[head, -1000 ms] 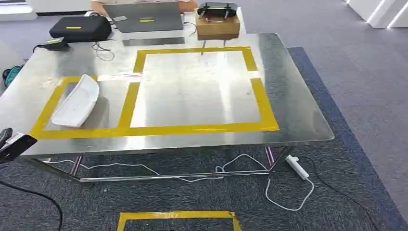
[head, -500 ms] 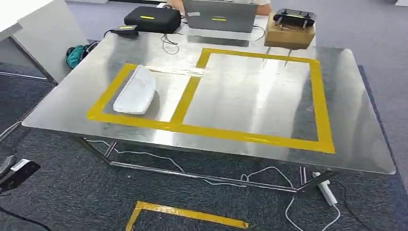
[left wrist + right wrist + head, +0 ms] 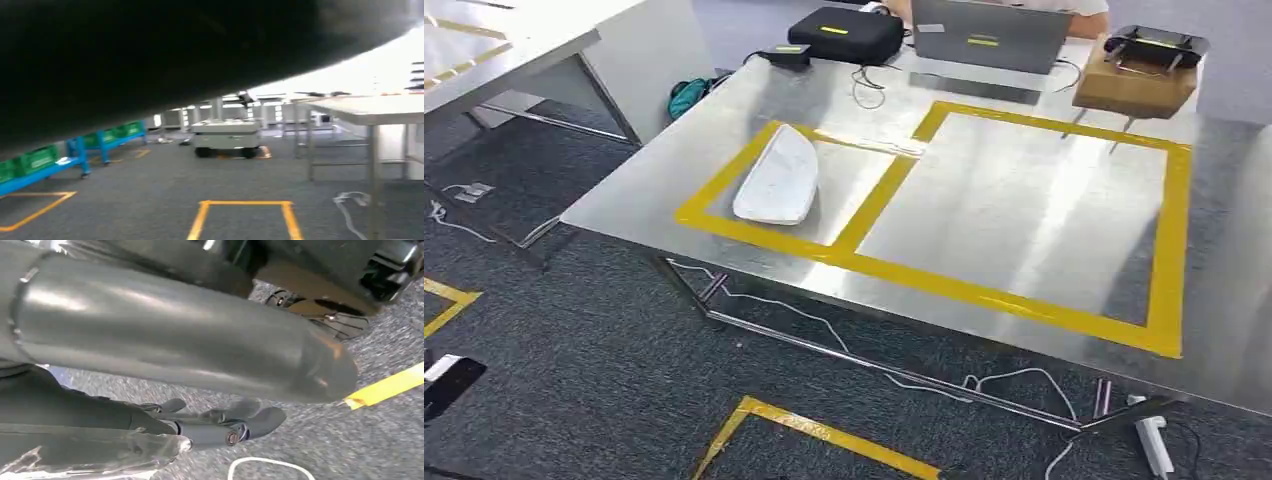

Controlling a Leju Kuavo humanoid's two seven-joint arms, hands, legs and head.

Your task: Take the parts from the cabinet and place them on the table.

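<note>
While my arms hang low, the head view puts the shiny steel table with yellow taped boxes (image 3: 1024, 215) from about twelve to three o'clock. One white curved plastic part (image 3: 776, 188) lies inside the smaller taped box at about eleven o'clock, its near end close to the tape. I judge the polished top slick, so a part set down with any sideways push could skate over the line. At twelve o'clock, along the far edge, sit a grey laptop (image 3: 989, 38), a black zipped case (image 3: 844, 35) and a brown cardboard box carrying a black controller (image 3: 1136, 82). White cables (image 3: 824, 325) trail across the dark grey carpet (image 3: 604, 330) under the table to a white power strip (image 3: 1152, 445) at five o'clock. A foot could snag them if I step close.

From the left wrist, a dark blur covers much of the picture and I cannot tell how my left hand is set. Beyond are blue racks with green bins (image 3: 35, 160), a white wheeled cart (image 3: 226, 139) and yellow floor tape (image 3: 245, 215). No cabinet is visible.

From the right wrist, my right hand (image 3: 165, 335) holds nothing, its dark fingers (image 3: 225, 425) stretched out apart from the thumb above carpet, near a white cable loop (image 3: 270, 462). Swinging low, it could clip the table edge.
</note>
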